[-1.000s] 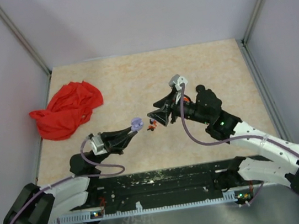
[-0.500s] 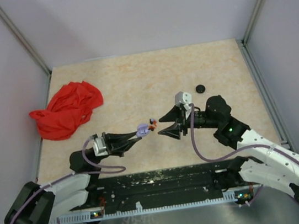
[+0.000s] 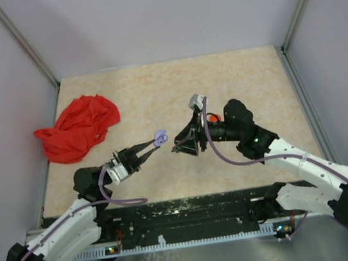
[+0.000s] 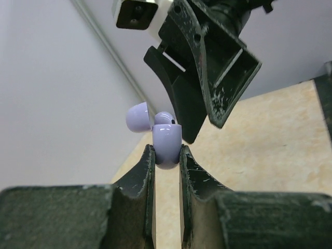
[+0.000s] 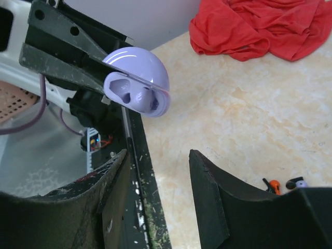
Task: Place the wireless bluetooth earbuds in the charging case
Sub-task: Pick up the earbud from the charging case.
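Trouble begins nearest the arm bases, with the left hand [image 3: 154, 143]: it is clamped on the lower shell of the charging case [image 5: 137, 78], holding it clear of the surface [image 3: 155, 88] with the lid swung open. The pinch sits low on a rounded, glossy shell, so I judge that a nudge could twist the case between the fingers or pop it out.

Just beyond the case, the right hand [image 5: 158, 155] faces it with its jaws parted and nothing between them. It stands near the case, and a careless advance could knock the lid or the shell.

The earbuds [image 5: 273, 185] are tiny orange and dark bits lying on the surface, lower than the case and on the right hand's side of it, half hidden behind that hand's finger. Being so small, they could squirt out of a pinch, roll away, or meet a well the wrong way round. Whether the case's wells are empty I cannot tell.

Farthest off, well to the left of the case, a red cloth [image 3: 76, 128] lies bunched, and a flicked earbud could be lost in its folds
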`<state>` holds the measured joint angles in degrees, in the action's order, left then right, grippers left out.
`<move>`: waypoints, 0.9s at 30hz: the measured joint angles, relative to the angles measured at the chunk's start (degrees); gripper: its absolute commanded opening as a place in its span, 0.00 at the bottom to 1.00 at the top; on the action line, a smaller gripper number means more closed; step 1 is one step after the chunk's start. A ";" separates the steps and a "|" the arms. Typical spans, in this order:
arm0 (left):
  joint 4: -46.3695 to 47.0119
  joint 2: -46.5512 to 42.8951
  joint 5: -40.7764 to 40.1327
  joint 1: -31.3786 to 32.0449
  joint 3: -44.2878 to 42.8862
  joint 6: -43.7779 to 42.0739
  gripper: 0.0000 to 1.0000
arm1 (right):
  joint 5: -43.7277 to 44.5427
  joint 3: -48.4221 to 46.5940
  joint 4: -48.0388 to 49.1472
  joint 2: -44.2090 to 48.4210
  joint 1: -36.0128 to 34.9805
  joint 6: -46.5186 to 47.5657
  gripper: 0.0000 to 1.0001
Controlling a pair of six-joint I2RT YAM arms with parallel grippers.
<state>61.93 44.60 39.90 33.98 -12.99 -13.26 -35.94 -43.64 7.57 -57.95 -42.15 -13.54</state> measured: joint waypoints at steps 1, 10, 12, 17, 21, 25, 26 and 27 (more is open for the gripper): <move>-2.95 -1.03 -0.50 0.00 -0.96 -2.34 0.00 | 0.42 -1.20 -0.68 -0.48 -0.15 -1.40 0.49; -11.91 -2.19 -3.48 0.00 -1.09 -12.63 0.00 | 5.18 -4.96 -3.23 -0.83 -1.57 -10.86 0.44; -12.02 -1.73 -3.69 0.00 -1.09 -13.38 0.00 | 7.30 -6.21 -4.15 -1.29 -2.14 -12.52 0.42; -12.02 -0.83 -3.72 0.00 -0.94 -14.27 0.00 | 12.02 -10.34 -6.62 -4.68 -2.49 -15.74 0.40; -12.00 -0.79 -3.74 0.00 -0.50 -15.04 0.00 | 14.14 -11.04 -7.93 -6.64 -2.56 -17.75 0.37; -12.00 -0.79 -3.89 0.00 -0.33 -15.19 0.00 | 15.13 -11.13 -8.66 -7.80 -2.73 -19.41 0.33; -11.98 -0.79 -3.91 0.00 -0.33 -15.21 0.00 | 15.13 -11.13 -8.66 -7.93 -2.73 -19.65 0.32; -11.98 -0.79 -3.91 0.00 -0.31 -15.21 0.00 | 15.08 -11.13 -8.66 -8.07 -2.75 -19.89 0.32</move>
<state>49.95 43.81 35.99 33.98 -13.30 -28.47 -20.86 -54.76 -1.08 -66.02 -44.91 -33.43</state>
